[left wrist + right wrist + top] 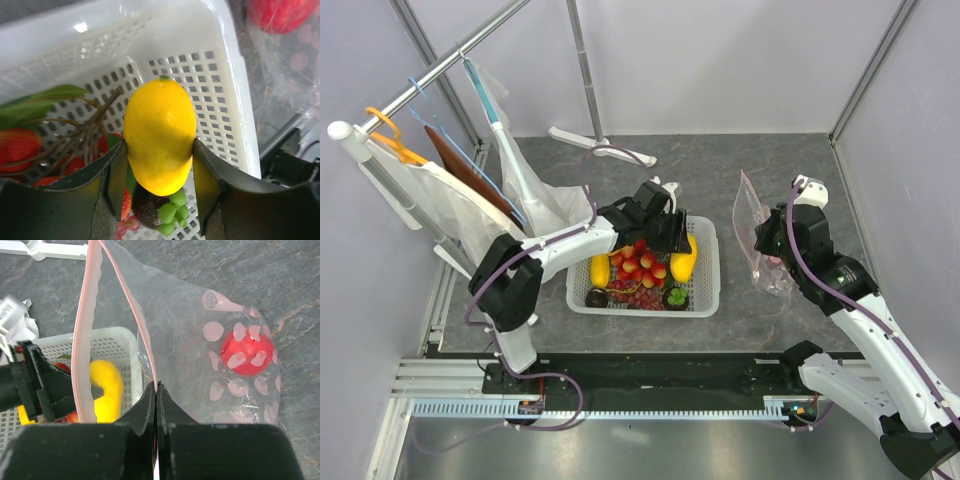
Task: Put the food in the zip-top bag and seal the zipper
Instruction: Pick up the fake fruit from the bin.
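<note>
My left gripper (pixel 160 170) is shut on a yellow mango (pixel 159 135) inside the white mesh basket (pixel 235 100); in the top view the mango (pixel 684 258) is at the basket's right side under the gripper (pixel 672 235). My right gripper (pixel 156 390) is shut on the pink zipper (pixel 140 325) edge of the clear dotted zip-top bag (pixel 200 340), holding its mouth open. A red pomegranate (pixel 247 351) lies inside the bag. The bag (pixel 758 235) stands right of the basket. Another mango (pixel 600 269), red-yellow small fruits (pixel 640 262), grapes (pixel 638 296) and mangosteens (pixel 675 297) lie in the basket.
The basket (pixel 705 305) sits mid-table. A clothes rack with hangers and white bags (pixel 440 180) stands at the back left. A white stand foot (pixel 600 145) lies behind the basket. Green leaves (pixel 40 100) and a stem lie among the fruit.
</note>
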Controlling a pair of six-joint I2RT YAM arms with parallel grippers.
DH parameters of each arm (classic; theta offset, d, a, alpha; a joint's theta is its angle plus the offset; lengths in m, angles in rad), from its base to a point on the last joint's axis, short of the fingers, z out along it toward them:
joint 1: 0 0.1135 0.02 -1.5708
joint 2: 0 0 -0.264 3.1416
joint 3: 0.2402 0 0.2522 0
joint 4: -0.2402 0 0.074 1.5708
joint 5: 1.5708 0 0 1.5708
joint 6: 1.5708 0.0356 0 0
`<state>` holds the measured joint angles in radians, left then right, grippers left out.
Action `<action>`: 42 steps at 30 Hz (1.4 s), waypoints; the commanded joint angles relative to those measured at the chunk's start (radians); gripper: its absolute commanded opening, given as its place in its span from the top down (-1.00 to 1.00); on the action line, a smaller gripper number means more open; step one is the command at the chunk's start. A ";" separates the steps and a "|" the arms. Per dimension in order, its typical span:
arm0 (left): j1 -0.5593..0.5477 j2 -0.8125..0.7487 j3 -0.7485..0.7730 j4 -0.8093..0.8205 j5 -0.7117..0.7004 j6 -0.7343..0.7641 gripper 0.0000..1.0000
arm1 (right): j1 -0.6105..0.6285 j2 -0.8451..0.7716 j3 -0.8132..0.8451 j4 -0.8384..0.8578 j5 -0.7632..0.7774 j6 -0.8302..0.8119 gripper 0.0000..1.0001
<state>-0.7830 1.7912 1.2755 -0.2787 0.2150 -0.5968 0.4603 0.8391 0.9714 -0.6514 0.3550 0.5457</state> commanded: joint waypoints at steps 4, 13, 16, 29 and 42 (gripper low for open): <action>-0.007 -0.104 0.162 -0.278 -0.198 0.320 0.26 | -0.005 -0.006 0.021 0.015 -0.010 -0.004 1.00; -0.004 -0.200 0.065 -0.452 -0.364 0.595 0.27 | -0.003 -0.012 0.001 0.033 -0.034 0.000 1.00; -0.004 -0.185 0.022 -0.445 -0.339 0.595 0.21 | -0.003 -0.008 -0.010 0.038 -0.042 0.005 1.00; -0.005 -0.075 0.081 -0.501 -0.287 0.577 -0.59 | -0.003 0.014 0.020 0.042 -0.031 -0.010 1.00; 0.004 -0.178 0.450 -0.445 -0.027 0.413 -0.17 | -0.003 0.005 0.035 0.030 -0.005 -0.027 1.00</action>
<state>-0.7826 1.6970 1.5558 -0.7990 0.0124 -0.0643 0.4603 0.8520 0.9710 -0.6395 0.3195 0.5343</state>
